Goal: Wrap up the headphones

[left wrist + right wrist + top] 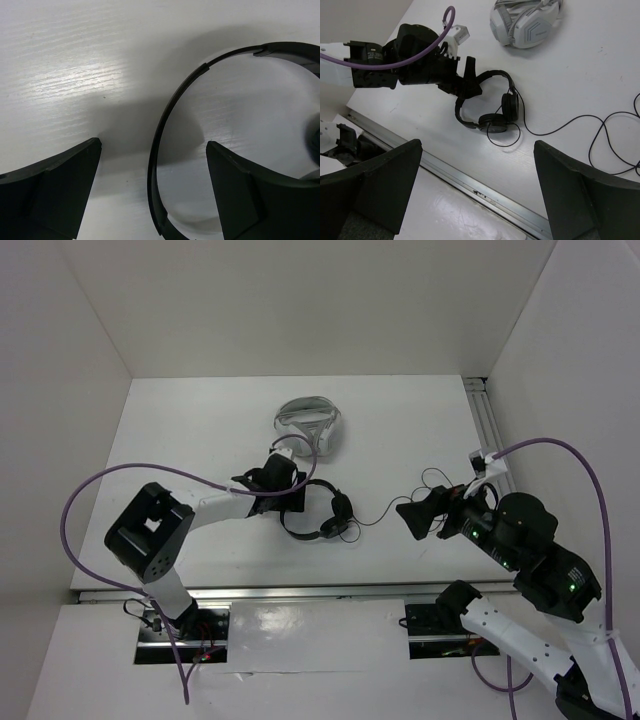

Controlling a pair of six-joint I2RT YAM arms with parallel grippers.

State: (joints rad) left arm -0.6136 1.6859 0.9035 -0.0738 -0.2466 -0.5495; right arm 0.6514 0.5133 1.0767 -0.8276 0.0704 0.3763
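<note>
The left wrist view alone shows the headphones' (285, 49) headband between the left gripper's (154, 144) parted fingers, unclamped. The right wrist view shows the right gripper (477, 146) spread wide above the counter (600, 65), the cable (580, 119) trailing, and a white-and-grey headset (527, 22) beyond.

White-grey headset (308, 425) lies flat on white tabletop (190, 430), just past the left end effector (293, 496), near but apart. From the right end effector (408, 520) it sits far and to the left, well apart. Silver rail (300, 592) runs along the tabletop's near edge, behind both end effectors. Slotted aluminium bar (490, 425) runs along the right edge, beyond the right end effector. White walls (300, 300) close three sides. Tabletop grain and glare show ahead of the left end effector.
</note>
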